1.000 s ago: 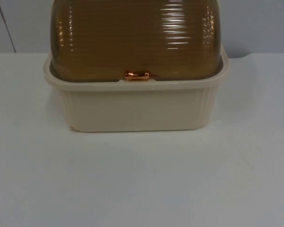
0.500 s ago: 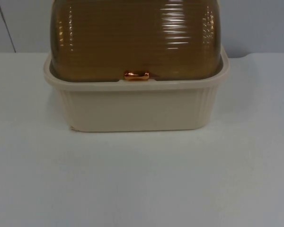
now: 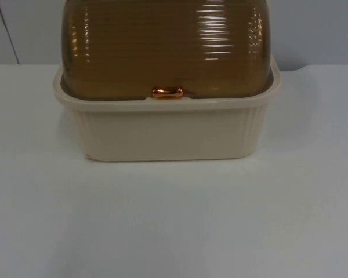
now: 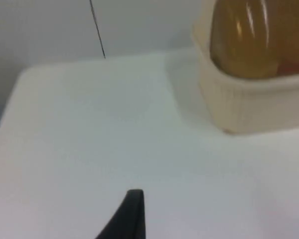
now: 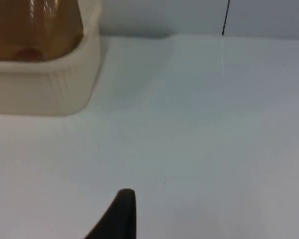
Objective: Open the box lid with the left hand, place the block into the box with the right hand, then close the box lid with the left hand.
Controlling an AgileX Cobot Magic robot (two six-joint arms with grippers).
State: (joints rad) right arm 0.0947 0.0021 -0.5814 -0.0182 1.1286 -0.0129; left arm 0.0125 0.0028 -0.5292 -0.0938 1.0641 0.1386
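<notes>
Showing, box: a cream ribbed box [image 3: 165, 133] stands on the white table [image 3: 174, 220], toward the grey partition wall [image 3: 313, 29].
Lid: a brown translucent ribbed dome lid [image 3: 168, 46] sits down on the box rim, closed.
Handle: a small copper-coloured handle [image 3: 167, 92] lies at the middle of the lid's front edge, just above the rim.
Contents: a reddish patch [image 5: 27, 54] shows faintly through the lid in the right wrist view; possibly the block, but it cannot be told.
Left gripper: one black fingertip [image 4: 125, 216] hangs over bare table, well apart from the box's side; whether the pincer is apart or together cannot be told.
Right gripper: one black fingertip [image 5: 117, 215] hangs over bare table on the box's other side, well apart from it; its pincer state likewise cannot be told.
</notes>
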